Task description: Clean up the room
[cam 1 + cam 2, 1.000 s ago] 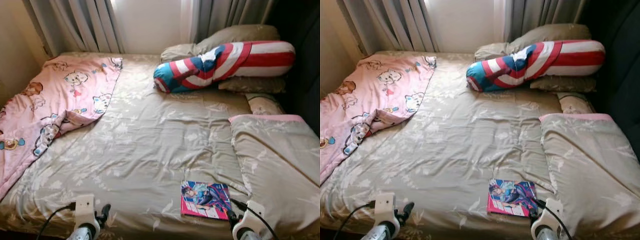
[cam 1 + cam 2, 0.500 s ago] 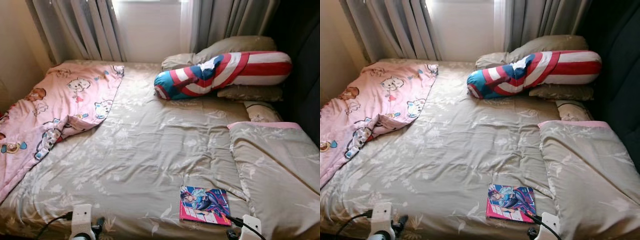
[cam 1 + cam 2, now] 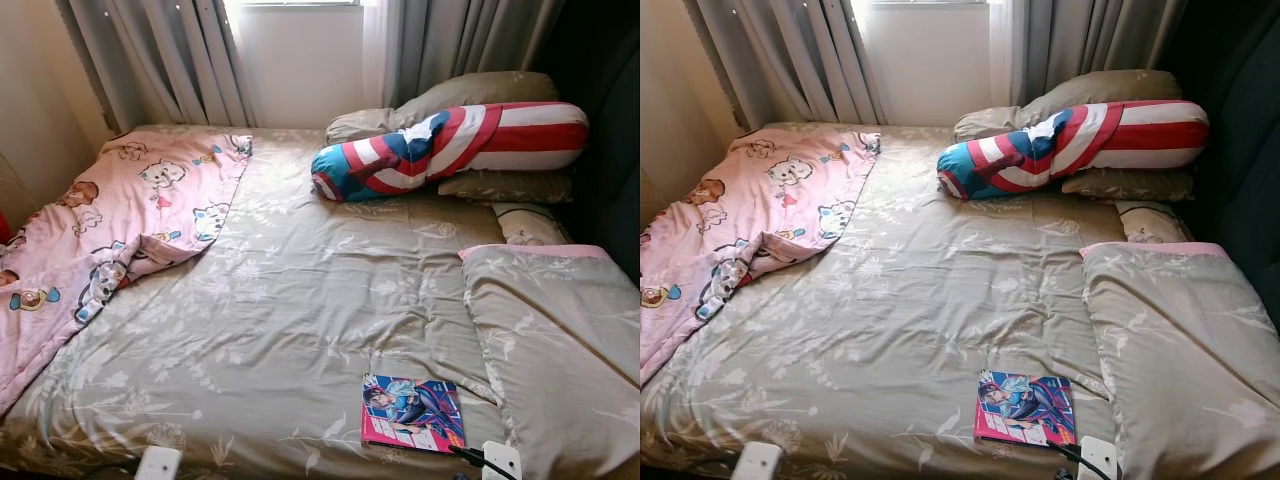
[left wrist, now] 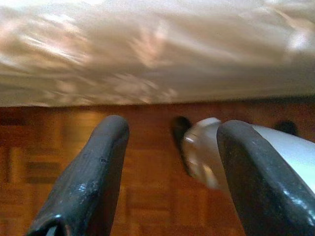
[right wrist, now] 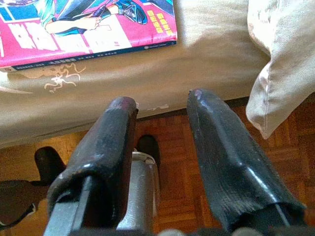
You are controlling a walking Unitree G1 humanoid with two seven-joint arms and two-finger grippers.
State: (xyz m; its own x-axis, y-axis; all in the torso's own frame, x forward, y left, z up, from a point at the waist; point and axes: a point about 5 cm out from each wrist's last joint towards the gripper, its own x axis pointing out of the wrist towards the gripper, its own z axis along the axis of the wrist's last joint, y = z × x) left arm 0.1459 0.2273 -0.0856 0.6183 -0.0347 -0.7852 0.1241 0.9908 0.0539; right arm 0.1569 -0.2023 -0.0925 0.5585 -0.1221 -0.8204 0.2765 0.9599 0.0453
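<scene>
A bed (image 3: pixel 290 300) covered in an olive-beige sheet printed with pale leaves is seen across the middle of both eye views. A comic book (image 3: pixel 412 413) with a glossy pink-and-blue cover lies flat near the bed's front edge, at the lower right of the frame. A pink cartoon-print blanket (image 3: pixel 110 220) is rumpled over the left side, spilling off the edge. At the upper right, a long cylindrical bolster (image 3: pixel 450 145) in red, white and blue stripes rests on beige pillows (image 3: pixel 470 95). A folded quilt (image 3: pixel 560 340) of the same leafy fabric, edged in pink, lies at the right, just beside the book. Grey pleated curtains (image 3: pixel 180 60) hang behind the bed.

At the bottom edge of the eye views only the white wrist housings are seen. The fingers are shown by the wrist views instead. In the left wrist view the left gripper (image 4: pixel 167 167) is seen with its two rounded black fingers spread apart and nothing between them, over wooden parquet floor (image 4: pixel 147 162) below the blurred bed edge. In the right wrist view the right gripper (image 5: pixel 162 147) is likewise parted and unloaded, held at the bed's front edge, with the book's lower corner (image 5: pixel 88 29) beyond the fingertips and the quilt's soft overhanging corner (image 5: pixel 280 64) to one side.
</scene>
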